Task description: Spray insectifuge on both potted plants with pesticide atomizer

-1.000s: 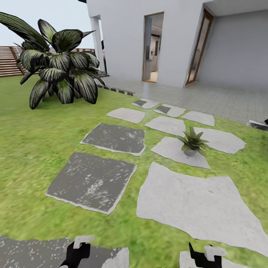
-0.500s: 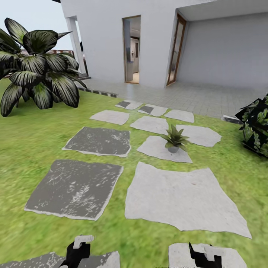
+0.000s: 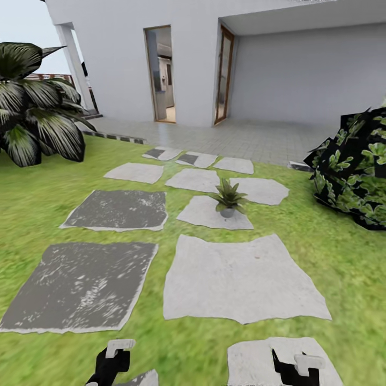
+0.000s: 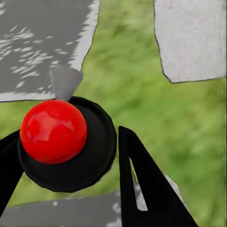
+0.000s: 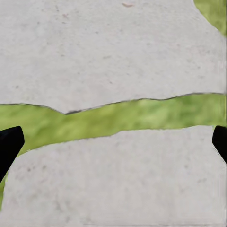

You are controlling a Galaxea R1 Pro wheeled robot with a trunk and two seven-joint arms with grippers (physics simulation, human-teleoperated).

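lawn (image 3: 48,187) green | stepping stones (image 3: 236,279) pale & dk grey | potted plant (image 3: 228,195) green lvs | bush (image 3: 354,171) dk, speckled

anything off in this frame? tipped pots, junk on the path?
Nothing stands out. The potted plant stands upright on a light stepping stone, leaves intact, nothing spilled around it. The dark bush at the right looks blocky, but that reads as render style, not damage.
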